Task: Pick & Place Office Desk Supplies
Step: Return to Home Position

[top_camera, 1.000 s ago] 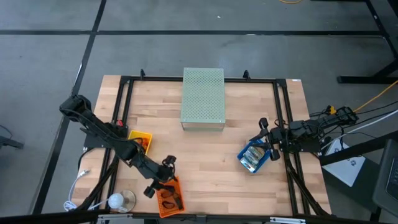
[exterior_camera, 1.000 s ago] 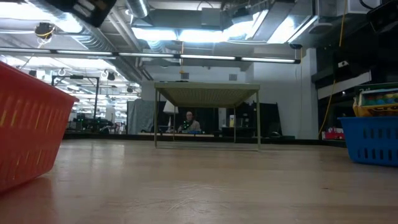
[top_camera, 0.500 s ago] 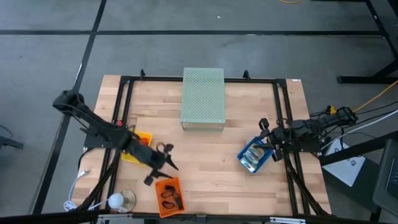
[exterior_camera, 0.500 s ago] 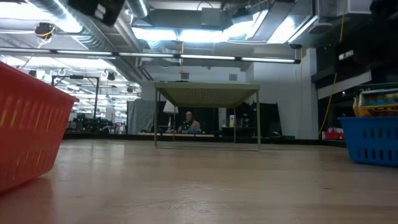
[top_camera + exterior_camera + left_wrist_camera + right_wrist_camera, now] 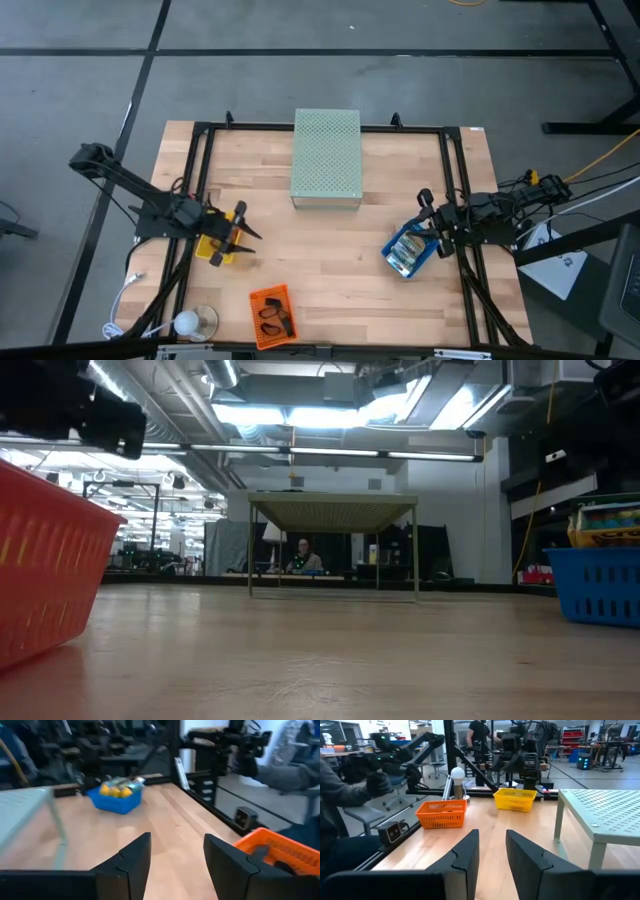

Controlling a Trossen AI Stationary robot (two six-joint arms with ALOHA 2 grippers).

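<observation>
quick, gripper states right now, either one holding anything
Left gripper: open, empty, by the yellow tray.
Right gripper: slightly open, empty, by the blue tray.

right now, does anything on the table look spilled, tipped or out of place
Nothing stands out. The black loops lie inside the orange tray, the packets inside the blue tray, and no loose piece shows on the table. The left hand is open over the yellow tray; the right hand is slightly open by the blue tray.
</observation>
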